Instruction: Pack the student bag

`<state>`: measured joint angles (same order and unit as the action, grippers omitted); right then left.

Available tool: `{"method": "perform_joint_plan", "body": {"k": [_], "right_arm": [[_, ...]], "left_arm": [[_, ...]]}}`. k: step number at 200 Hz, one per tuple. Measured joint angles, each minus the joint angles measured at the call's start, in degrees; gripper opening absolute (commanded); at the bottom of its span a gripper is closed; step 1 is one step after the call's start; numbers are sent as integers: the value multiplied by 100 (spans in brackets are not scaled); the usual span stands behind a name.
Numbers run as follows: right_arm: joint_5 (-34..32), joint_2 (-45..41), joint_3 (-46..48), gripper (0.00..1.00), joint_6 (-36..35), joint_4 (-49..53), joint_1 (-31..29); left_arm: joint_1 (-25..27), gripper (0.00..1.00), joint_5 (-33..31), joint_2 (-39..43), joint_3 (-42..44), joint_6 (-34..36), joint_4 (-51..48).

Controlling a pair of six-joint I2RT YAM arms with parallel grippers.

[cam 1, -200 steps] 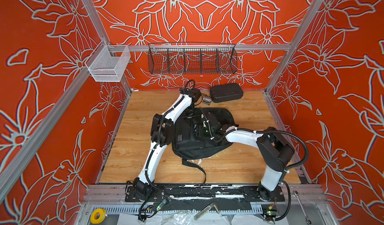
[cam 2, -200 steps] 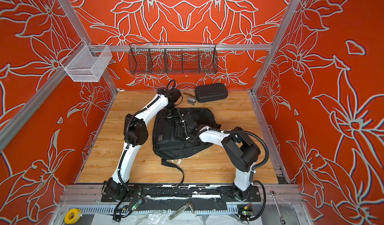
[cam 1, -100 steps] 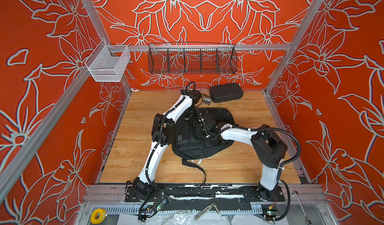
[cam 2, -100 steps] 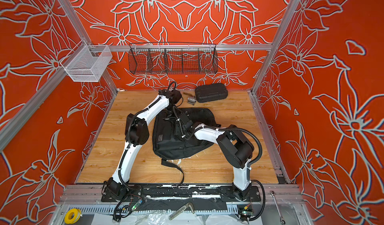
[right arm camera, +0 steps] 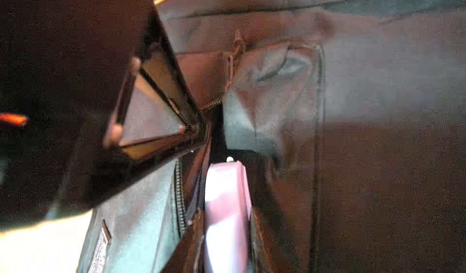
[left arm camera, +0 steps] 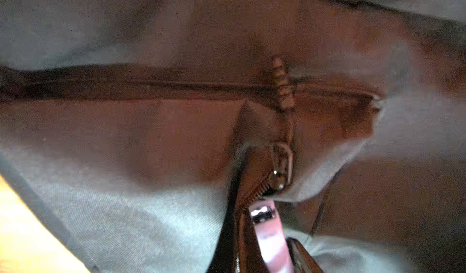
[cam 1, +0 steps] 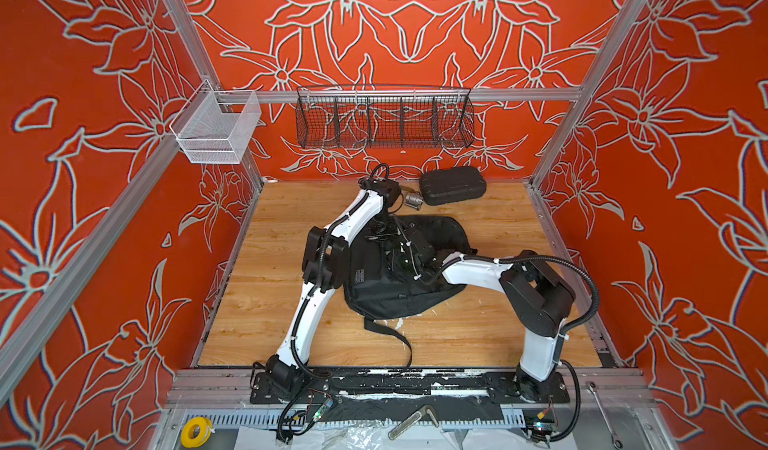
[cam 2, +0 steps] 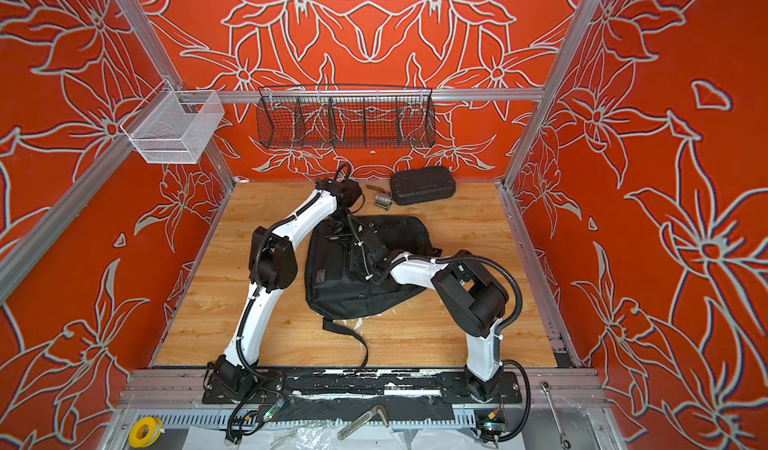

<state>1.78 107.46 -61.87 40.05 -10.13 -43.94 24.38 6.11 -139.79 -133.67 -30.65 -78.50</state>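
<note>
Your left gripper [cam 1: 380, 236] sits pinched together on the student bag [cam 1: 374, 290] at frame centre; whether your right gripper [cam 1: 401, 261] grips, you cannot tell.

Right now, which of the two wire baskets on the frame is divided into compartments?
The long black wire basket on the back rail; upright dividers split it into compartments. The small white mesh basket at the left corner is one undivided box.

A light wooden tabletop [cam 1: 490, 335] carries the student bag [cam 1: 374, 290], lying flat at its centre, one strap [cam 1: 395, 338] trailing forward; a black hard-shell case [cam 1: 452, 185] and small metal fitting [cam 1: 412, 201] sit by the back wall.
</note>
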Motion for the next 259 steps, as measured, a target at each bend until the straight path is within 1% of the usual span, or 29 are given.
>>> {"method": "perform_joint_plan", "body": {"k": [35, 52, 71, 101, 126, 138, 154, 170, 185, 202, 217, 241, 259], "right_arm": [[282, 28, 247, 29, 96, -973, 33], [354, 138, 509, 28, 286, -1823, 66], [490, 356, 776, 30, 527, -2649, 129], [970, 656, 774, 29, 592, -3340, 232], [1377, 863, 708, 32, 564, -3637, 273], [1445, 868, 717, 37, 542, -3687, 273], [1567, 868, 717, 41, 483, -3674, 275], [1659, 870, 699, 50, 398, -3497, 273], [1650, 870, 595, 58, 221, -3018, 256], [1565, 824, 518, 60, 31, -2667, 229], [1399, 621, 627, 63, -105, -2485, 212], [1196, 48, 1014, 68, -433, -2221, 210], [1110, -389, 1115, 71, -839, -1926, 212]], "left_arm": [[-46, 0, 286, 109, 20, 24, -52], [-70, 0, 426, 164, 20, 26, -81], [-79, 0, 577, 201, 22, 48, -74], [-122, 0, 706, 249, 46, 129, -101], [-216, 0, 909, 258, 46, 151, -111], [-249, 0, 1027, 258, 46, 149, -133], [-282, 0, 1198, 269, 46, 138, -157], [-297, 0, 1364, 273, 44, 116, -151], [-297, 0, 1502, 273, 44, 98, -136], [-299, 0, 1593, 275, 44, 83, -116], [-302, 0, 1687, 280, 46, 76, -74], [-302, 0, 1768, 313, 59, 61, 15], [-302, 0, 1779, 400, 144, 39, 72]]}}
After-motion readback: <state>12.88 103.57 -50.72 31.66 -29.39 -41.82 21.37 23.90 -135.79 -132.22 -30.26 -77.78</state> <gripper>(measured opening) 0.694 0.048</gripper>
